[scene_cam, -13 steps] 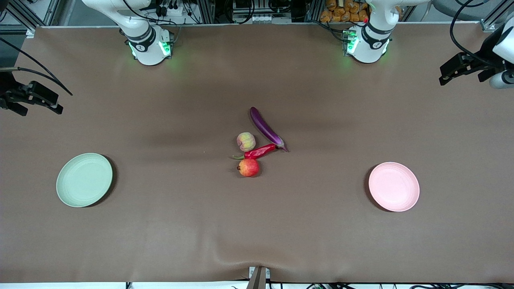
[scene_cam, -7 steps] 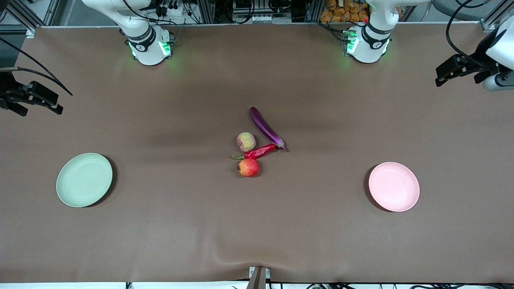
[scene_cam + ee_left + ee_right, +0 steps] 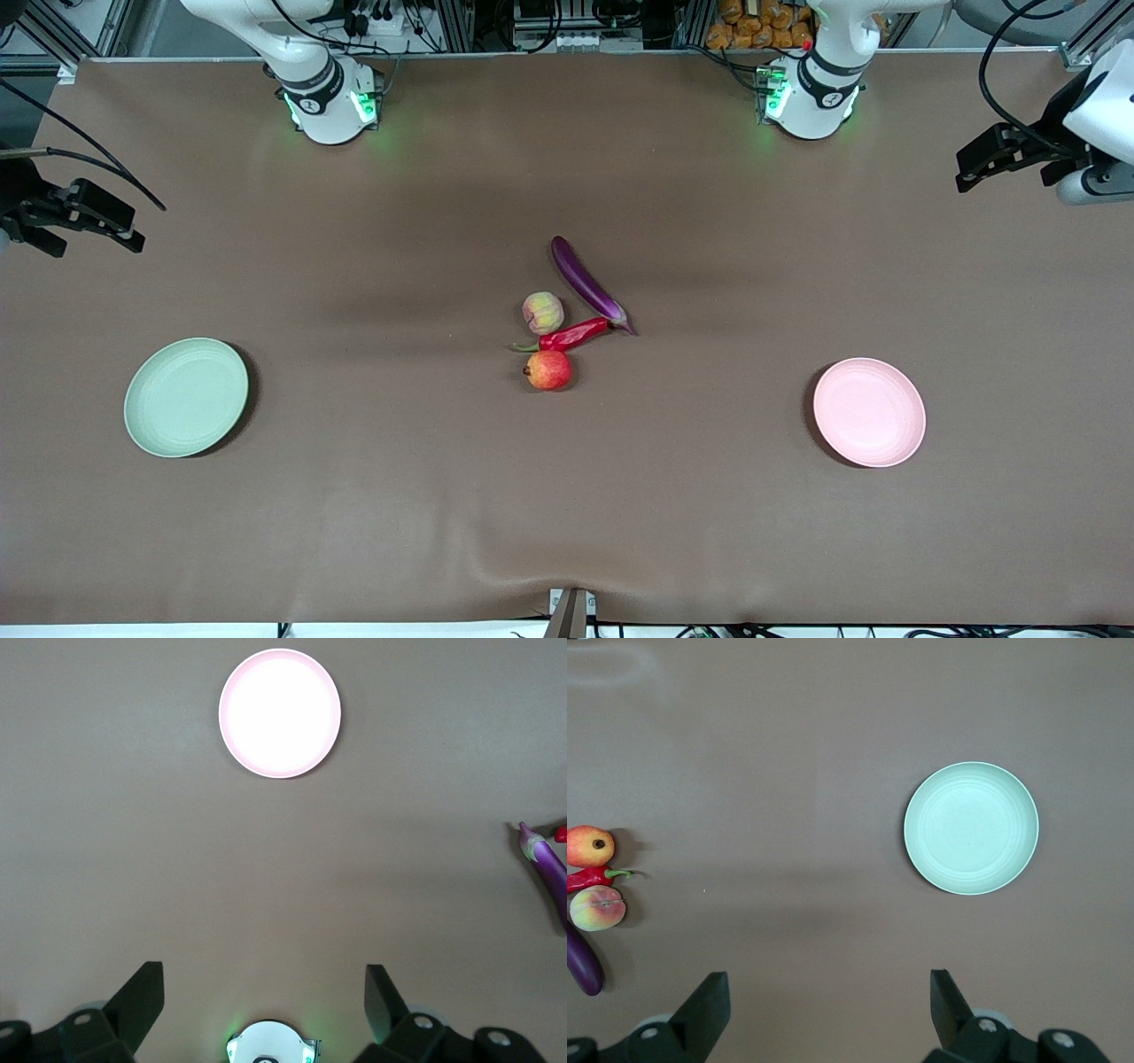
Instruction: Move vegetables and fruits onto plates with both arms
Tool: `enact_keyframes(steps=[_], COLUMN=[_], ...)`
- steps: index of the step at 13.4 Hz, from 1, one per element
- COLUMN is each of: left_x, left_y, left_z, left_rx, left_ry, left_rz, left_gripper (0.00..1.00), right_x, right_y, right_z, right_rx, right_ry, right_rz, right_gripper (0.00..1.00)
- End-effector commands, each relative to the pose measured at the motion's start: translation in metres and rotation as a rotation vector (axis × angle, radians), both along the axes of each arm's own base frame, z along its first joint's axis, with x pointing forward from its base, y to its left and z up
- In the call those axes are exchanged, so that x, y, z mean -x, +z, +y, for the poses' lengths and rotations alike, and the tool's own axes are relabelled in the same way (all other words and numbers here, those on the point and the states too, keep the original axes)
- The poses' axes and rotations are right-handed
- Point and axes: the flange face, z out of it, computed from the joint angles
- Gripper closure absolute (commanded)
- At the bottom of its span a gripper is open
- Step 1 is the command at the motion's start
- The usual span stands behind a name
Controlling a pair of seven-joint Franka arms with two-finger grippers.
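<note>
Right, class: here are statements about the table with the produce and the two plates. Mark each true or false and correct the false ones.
1. Both plates are bare. True: the green plate and the pink plate hold nothing.
2. The eggplant lies on the pink plate. False: it lies on the cloth mid-table, beside the peach.
3. The chili pepper lies between the peach and the apple. True.
4. The left tool grips the apple. False: it is open, empty, up over the left arm's end of the table.
5. The right tool is shut. False: its fingers stand wide apart, holding nothing, over the right arm's end of the table.
</note>
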Motion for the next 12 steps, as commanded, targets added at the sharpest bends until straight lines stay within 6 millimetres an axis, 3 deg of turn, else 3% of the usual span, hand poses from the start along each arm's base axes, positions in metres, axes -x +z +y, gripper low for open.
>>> enact_keyframes(steps=[1,4,6,8,10,12], left_x=[-0.001,0.0,-0.002,-0.002,-0.001,-0.006], left_y=[-0.001,-0.006,-0.017,-0.05,-0.097,-0.136], left_z=[0.001,-0.003,-0.021,-0.059,-0.106,-0.139], left_rx=[-0.023,-0.022,-0.023,-0.039,-0.05,-0.037], left_ry=[0.0,0.0,-0.013,0.021,0.119,0.18], left_rz=[0.011,0.017,0.002,0.013,-0.031,-0.047], left_gripper=[0.0,0.0,0.0,0.0,0.0,0.0], right_x=[0.004,0.004,0.004,0.004,0.004,0.003], right_y=[0.002,0.002,0.001,0.002,0.002,0.004], right_z=[0.004,-0.002,-0.005,-0.006,-0.007,-0.006], right_rx=[0.007,0.009,0.009,0.009,0.009,0.011], right_ry=[-0.007,-0.016,-0.022,-0.024,-0.024,-0.022], right_rz=[0.001,0.001,0.002,-0.001,-0.001,-0.01], right_gripper=[0.0,0.0,0.0,0.0,0.0,0.0])
